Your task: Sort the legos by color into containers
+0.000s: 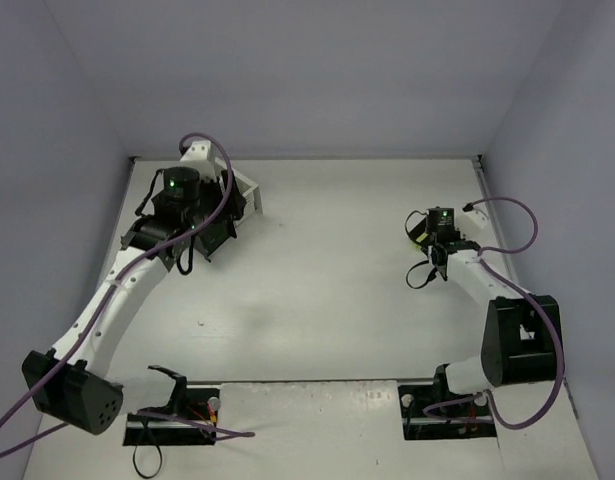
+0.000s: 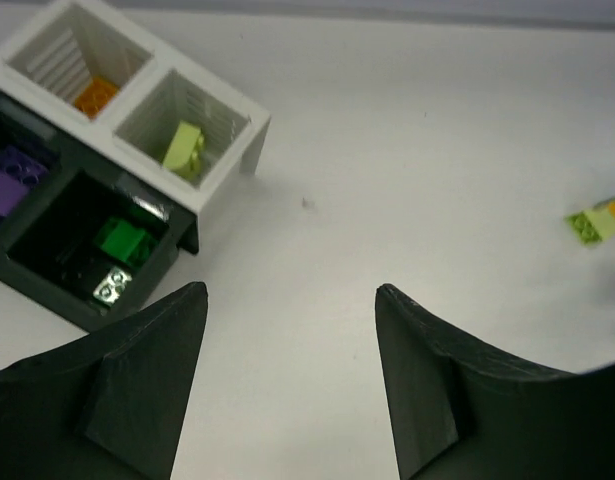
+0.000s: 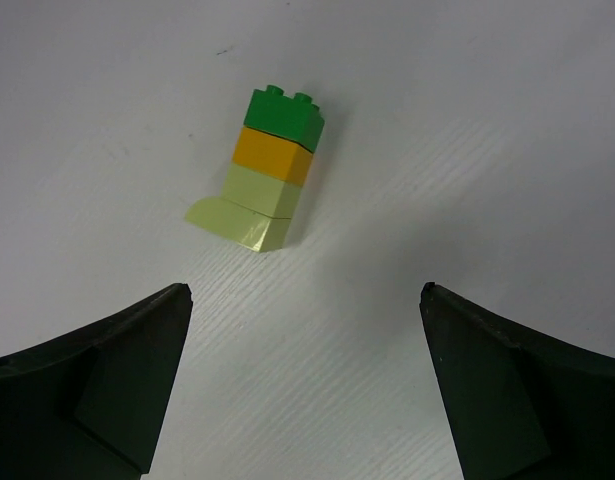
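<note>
Currently both spread wide, gripping nothing: left pincer [image 2: 292, 385] below bins [image 2: 230, 160] upper left; right pincer [image 3: 305, 385] below lego stack [image 3: 269, 175].

No legible text, label, brand, number or sign anywhere in the three views
</note>
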You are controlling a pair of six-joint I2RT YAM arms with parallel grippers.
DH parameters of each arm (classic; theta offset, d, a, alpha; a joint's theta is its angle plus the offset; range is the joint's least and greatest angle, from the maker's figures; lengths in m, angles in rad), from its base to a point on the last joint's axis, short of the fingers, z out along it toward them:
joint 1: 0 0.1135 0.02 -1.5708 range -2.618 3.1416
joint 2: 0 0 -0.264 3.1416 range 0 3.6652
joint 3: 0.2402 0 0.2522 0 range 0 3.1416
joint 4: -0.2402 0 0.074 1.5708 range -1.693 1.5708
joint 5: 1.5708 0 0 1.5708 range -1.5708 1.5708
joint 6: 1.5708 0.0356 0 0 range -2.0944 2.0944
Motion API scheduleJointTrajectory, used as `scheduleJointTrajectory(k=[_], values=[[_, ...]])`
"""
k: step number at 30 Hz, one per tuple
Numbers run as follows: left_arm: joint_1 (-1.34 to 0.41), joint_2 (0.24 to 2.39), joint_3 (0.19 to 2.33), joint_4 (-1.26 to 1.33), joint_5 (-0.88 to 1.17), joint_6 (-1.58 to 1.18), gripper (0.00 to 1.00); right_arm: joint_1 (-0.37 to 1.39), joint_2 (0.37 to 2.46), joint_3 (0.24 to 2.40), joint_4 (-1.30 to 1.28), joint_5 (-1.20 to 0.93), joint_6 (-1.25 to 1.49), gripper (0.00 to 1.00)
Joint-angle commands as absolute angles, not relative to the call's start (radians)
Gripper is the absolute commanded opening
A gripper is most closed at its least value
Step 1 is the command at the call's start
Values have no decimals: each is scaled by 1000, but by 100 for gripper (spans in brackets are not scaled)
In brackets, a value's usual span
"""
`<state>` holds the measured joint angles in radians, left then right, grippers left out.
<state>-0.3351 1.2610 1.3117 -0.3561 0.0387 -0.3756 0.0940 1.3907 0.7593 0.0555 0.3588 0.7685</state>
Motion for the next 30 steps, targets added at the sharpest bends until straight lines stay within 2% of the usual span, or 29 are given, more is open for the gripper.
scheduleJointTrajectory(k=[1, 3, 20, 30], values=[[-350, 1155, 1244, -351, 77, -370, 62, 72, 1433, 842, 49, 391, 854, 94], [-354, 1132, 1195, -339, 77, -351, 62, 64, 1468, 854, 49, 393, 867, 93], [-359, 1138, 1187, -347, 98, -354, 62, 57, 1752, 1015, 49, 388, 976, 87], [-360, 1150, 1187, -344, 117, -356, 62, 55, 1781, 1049, 55, 396, 980, 82]])
